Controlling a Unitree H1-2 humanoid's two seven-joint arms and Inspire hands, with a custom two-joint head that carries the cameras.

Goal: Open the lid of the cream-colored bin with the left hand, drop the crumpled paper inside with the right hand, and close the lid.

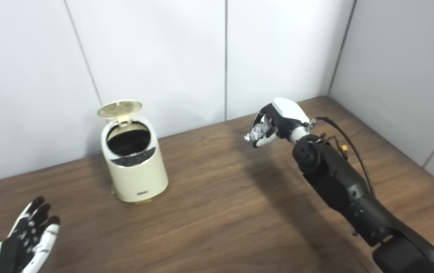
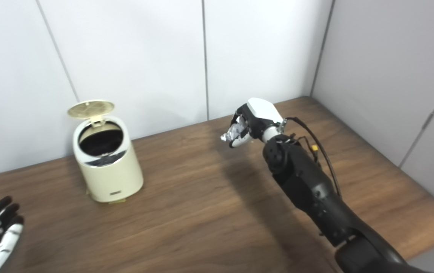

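Round cream-colored plastic bin [image 1: 133, 159]: hinged lid [image 1: 119, 109] standing open. I'm gripping the crumpled silvery-white paper [image 1: 256, 132] in my right hand [image 1: 277, 123], well right of it. Left hand [image 1: 27, 237] idling empty, fingers spread. Drop and close remaining.

Honestly you're not getting any readable text here. The only thing looking like a label is the small dark plate [image 1: 143, 193] sitting low on the front of the cream-colored bin [image 1: 135, 170], and it's showing up way too blurry and tiny for you to be making out letters or numbers.
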